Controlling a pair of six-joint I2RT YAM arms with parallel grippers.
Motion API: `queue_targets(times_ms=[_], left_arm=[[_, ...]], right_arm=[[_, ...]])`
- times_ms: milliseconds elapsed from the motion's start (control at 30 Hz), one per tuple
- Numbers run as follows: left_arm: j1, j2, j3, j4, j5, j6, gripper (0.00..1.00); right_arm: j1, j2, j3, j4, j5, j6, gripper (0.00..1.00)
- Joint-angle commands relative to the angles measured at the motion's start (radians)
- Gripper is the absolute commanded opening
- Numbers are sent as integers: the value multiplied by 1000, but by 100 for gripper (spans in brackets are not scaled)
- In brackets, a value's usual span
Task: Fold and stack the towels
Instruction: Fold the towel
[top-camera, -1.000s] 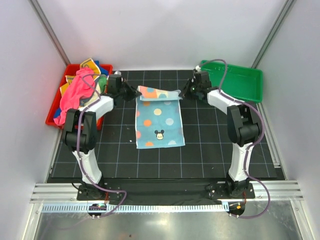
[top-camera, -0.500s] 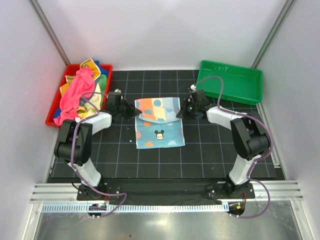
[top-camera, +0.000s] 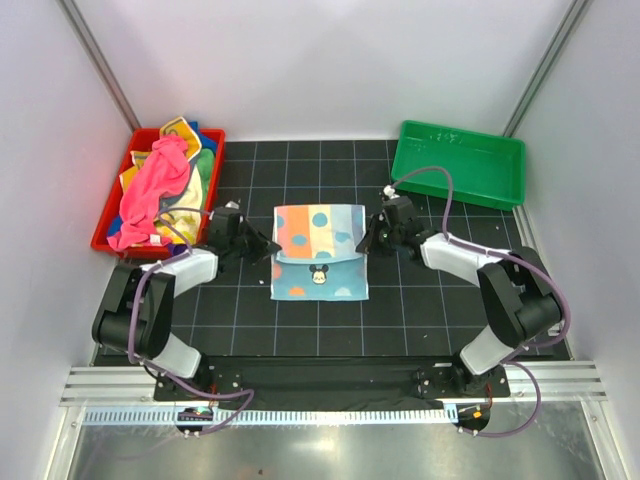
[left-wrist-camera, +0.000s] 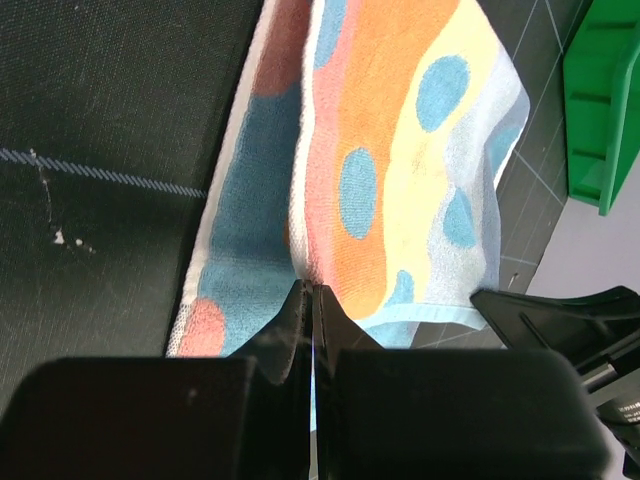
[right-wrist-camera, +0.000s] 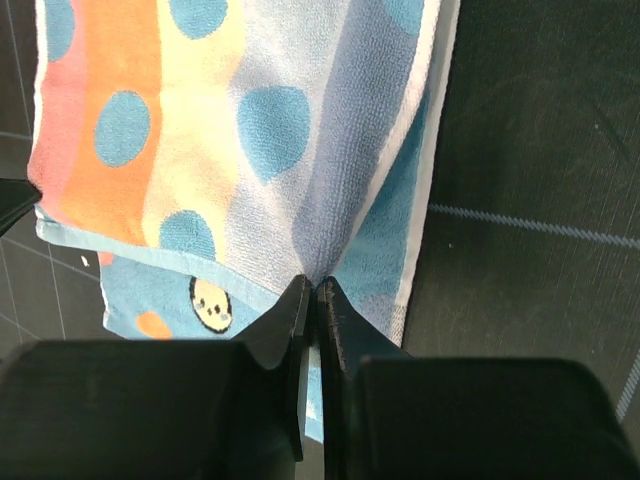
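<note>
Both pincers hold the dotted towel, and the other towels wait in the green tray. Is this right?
Not quite: the top view shows the other towels in the red tray, not the green tray. The left pincer and right pincer do hold the dotted towel.

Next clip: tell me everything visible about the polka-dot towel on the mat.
The polka-dot towel is soft terry: blue with coloured dots and a cartoon mouse face on one side, pink, orange, yellow and grey stripes with blue dots on the other. It lies on the black gridded mat, far part doubled over the near part, short of the near edge. The left gripper and right gripper each pinch one side of the flap.
</note>
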Motion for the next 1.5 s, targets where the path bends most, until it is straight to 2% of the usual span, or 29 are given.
queue_targets(times_ms=[0, 667, 1467], left_arm=[[-2, -64, -16, 11, -17, -3, 1], [-2, -174, -103, -56, -3, 1, 0], [-28, -288, -180, -102, 18, -6, 0]], right_arm=[[18, -67, -29, 23, 43, 14, 6], [121, -228, -141, -32, 115, 43, 5], [192, -314, -190, -106, 160, 48, 6]])
